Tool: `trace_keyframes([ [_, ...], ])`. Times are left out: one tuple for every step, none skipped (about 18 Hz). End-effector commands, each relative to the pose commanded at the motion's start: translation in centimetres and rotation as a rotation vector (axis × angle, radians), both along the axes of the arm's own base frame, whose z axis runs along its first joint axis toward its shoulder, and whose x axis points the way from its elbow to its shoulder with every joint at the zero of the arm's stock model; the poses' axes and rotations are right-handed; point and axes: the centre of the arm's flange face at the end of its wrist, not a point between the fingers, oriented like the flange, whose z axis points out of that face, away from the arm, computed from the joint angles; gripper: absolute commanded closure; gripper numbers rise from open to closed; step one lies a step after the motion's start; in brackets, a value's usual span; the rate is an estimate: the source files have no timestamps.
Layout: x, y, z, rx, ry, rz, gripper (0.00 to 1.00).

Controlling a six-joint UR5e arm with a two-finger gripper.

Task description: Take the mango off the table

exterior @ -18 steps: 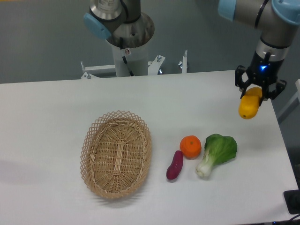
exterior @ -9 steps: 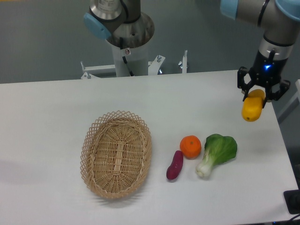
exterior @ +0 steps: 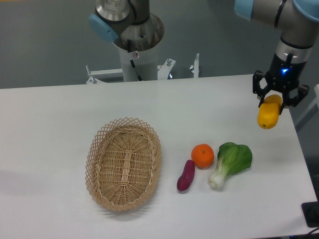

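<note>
The mango point(exterior: 268, 114) is a yellow-orange oval fruit held at the far right. My gripper point(exterior: 276, 101) is shut on its upper end, and it hangs tilted below the black fingers, lifted off the white table point(exterior: 60, 119). The gripper stands above the table's right edge, with a blue light lit on its wrist.
A woven wicker basket point(exterior: 124, 163) lies left of centre. A purple sweet potato point(exterior: 186, 176), a round orange citrus fruit point(exterior: 202, 155) and a green bok choy point(exterior: 231, 162) lie together right of it. The arm's base column point(exterior: 134, 45) stands behind the table.
The gripper with the mango moved slightly right and up from one second ago. It has held still over the last half second.
</note>
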Motion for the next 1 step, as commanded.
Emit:
trace_keyframes([
  [0.00, 0.00, 0.00, 0.000, 0.000, -0.001, 0.63],
])
